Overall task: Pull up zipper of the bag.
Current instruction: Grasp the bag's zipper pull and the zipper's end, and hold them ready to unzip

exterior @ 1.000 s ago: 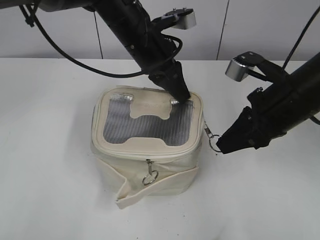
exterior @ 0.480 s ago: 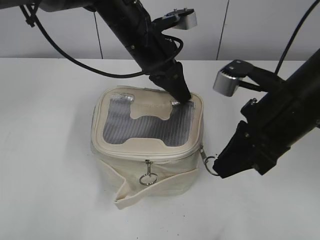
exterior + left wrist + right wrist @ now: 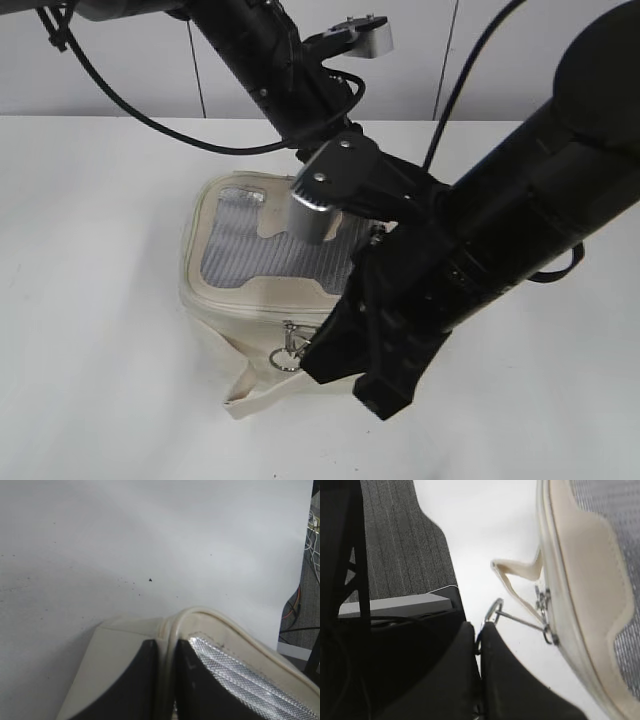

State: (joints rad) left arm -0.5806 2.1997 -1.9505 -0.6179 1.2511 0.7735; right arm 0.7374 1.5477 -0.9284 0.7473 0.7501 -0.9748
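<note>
The cream bag point(image 3: 225, 300) stands mid-table with its grey mesh window point(image 3: 250, 250) facing up. My left gripper point(image 3: 167, 680) is shut on the lid's piped rim at the far right corner; in the exterior view the right arm hides it. My right gripper point(image 3: 481, 630) is shut on a silver ring pull point(image 3: 492, 612) whose link runs taut to a slider point(image 3: 547, 634) on the zipper track point(image 3: 544, 540). A second slider point(image 3: 542, 597) sits right beside it. The right gripper point(image 3: 312, 362) is low at the bag's front. A ring point(image 3: 283, 355) and the loose strap point(image 3: 255, 390) show there.
The right arm and its wrist camera point(image 3: 325, 195) lie across the bag's right half and hide it. White tabletop point(image 3: 90, 300) surrounds the bag. The table edge and grey floor point(image 3: 400, 540) show in the right wrist view. Cables point(image 3: 312, 530) hang beyond the table's far edge.
My right arm swept left from the bag's right side across its front, drawing its slider round the corner to beside the front slider. The bag shifted slightly left. The left arm held still.
</note>
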